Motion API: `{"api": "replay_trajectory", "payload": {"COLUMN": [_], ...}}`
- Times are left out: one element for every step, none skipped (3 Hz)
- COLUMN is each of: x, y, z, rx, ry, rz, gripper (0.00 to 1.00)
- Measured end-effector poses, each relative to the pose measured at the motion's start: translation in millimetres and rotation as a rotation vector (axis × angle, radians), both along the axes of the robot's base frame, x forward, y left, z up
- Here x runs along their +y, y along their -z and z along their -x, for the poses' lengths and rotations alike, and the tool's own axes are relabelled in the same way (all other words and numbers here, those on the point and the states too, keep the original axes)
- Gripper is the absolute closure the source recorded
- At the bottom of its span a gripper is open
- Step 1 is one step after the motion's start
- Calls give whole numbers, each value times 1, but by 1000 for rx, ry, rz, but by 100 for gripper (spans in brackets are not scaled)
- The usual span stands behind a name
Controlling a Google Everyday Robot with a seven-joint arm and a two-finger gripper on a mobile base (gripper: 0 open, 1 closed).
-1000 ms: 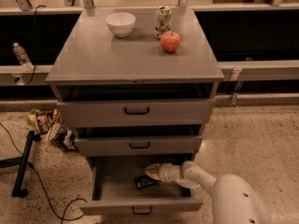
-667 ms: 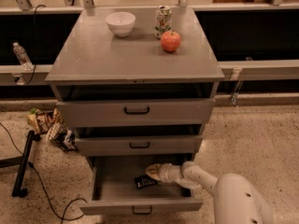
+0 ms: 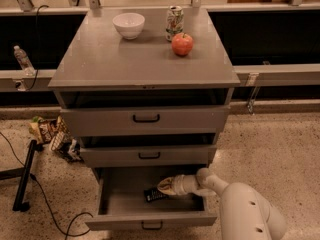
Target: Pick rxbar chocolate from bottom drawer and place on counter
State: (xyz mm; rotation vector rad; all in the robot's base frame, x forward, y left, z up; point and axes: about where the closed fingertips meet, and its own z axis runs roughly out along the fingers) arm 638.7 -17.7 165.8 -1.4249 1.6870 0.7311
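Observation:
The bottom drawer (image 3: 150, 220) is pulled open, a grey tray with a black bar handle on its front. The rxbar chocolate (image 3: 153, 195) lies flat inside it, a small black bar, near the middle of the drawer floor. My gripper (image 3: 165, 186) reaches into the drawer from the right, with its tip right over the bar's right end. I cannot see if it touches the bar. The counter (image 3: 120, 61) is the grey cabinet top above.
A white bowl (image 3: 128, 24), a drink can (image 3: 174, 22) and a red apple (image 3: 182, 44) stand at the back of the counter. The two upper drawers stand slightly open. Snack bags (image 3: 50, 134), a black stand leg (image 3: 25, 174) and cables lie on the floor at left.

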Motion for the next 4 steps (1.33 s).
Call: {"api": "replay_trajectory", "payload": {"x": [-1, 1, 5, 22], "y": [-1, -2, 10, 33], "z": [12, 20, 21, 17], "rx": [-43, -69, -66, 13], "ry": [-127, -190, -197, -188], "rz": [-2, -1, 4, -11], "gripper": [2, 0, 0, 0]}}
